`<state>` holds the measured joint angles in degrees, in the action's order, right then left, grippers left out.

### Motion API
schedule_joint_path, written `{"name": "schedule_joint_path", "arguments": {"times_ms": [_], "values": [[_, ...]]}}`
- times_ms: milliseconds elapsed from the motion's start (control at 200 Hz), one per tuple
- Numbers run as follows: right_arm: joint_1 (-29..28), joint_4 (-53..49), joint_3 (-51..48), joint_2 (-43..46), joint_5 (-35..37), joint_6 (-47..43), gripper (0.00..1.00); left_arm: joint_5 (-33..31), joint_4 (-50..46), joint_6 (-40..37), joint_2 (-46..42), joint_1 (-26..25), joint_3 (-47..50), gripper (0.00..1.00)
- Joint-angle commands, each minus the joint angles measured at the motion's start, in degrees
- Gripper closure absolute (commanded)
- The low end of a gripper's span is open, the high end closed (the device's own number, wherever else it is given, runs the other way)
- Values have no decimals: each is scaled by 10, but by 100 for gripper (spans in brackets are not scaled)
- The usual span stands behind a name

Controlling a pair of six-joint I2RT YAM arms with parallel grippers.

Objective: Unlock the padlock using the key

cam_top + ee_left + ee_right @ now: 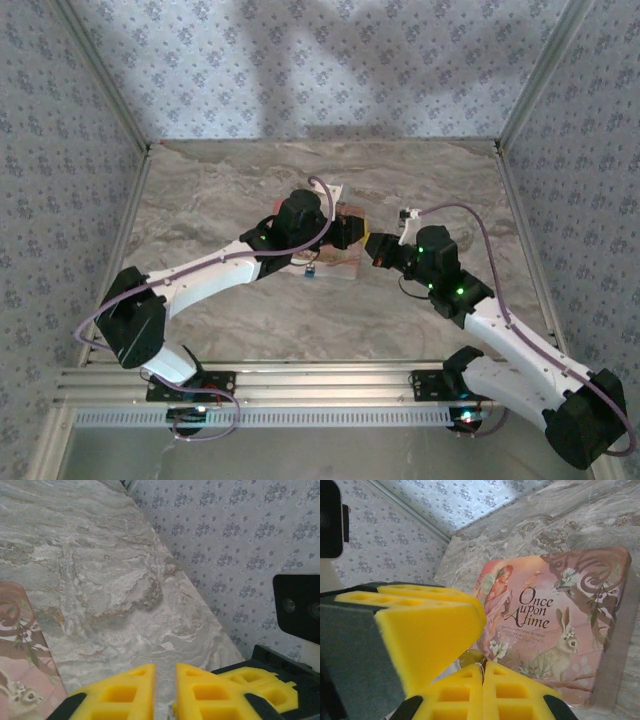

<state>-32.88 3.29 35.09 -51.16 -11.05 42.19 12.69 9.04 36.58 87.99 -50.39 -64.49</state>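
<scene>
The tiny blue padlock (pixel 311 271) lies on the table at the near edge of the pink box (pixel 340 262), in front of my left arm's wrist. In the right wrist view my right gripper (pixel 482 666) is shut on a thin silvery key (pixel 481 670), of which only an edge shows. A round brass-coloured piece (pixel 470 657) sits just past its tips. My left gripper (pixel 165 674) hangs over the box's right end, its jaws a narrow gap apart with bare table showing between them. The two grippers nearly touch, left (pixel 350 232) and right (pixel 378 246).
The pink box (pixel 555 625) reads "Once upon A time" and lies flat at the table's middle. One yellow finger (pixel 430 625) of the left gripper looms close in the right wrist view. Patterned walls (pixel 60 150) enclose the marbled table (pixel 420 190) on three sides.
</scene>
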Motion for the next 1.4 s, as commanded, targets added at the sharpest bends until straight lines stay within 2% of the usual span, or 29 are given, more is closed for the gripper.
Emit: {"name": "schedule_joint_path", "arguments": {"times_ms": [0, 65, 115, 275, 440, 650, 744, 1009, 1394], "values": [[5, -16, 17, 1, -33, -9, 98, -13, 2, -19, -16, -3, -17, 90], [20, -23, 12, 6, -54, -11, 95, -17, -9, -30, -24, -3, -19, 96], [36, -22, 6, 10, -78, -12, 88, -20, -19, -42, -31, -2, -20, 100], [107, 0, -14, 19, -186, -17, 73, -8, -44, -72, -57, 1, -23, 100], [180, 111, -43, 15, -310, 13, 62, 20, -47, -75, -77, 11, -20, 100], [182, 260, -51, -5, -401, 57, 53, 62, -50, -72, -94, 22, -25, 100], [167, 297, -47, -15, -411, 66, 52, 71, -49, -72, -100, 25, -26, 100], [118, 294, -25, -50, -397, 43, 53, 91, -37, -62, -100, 26, -25, 100], [110, 300, -10, -73, -391, 39, 61, 99, -36, -60, -98, 27, -26, 100]]}}
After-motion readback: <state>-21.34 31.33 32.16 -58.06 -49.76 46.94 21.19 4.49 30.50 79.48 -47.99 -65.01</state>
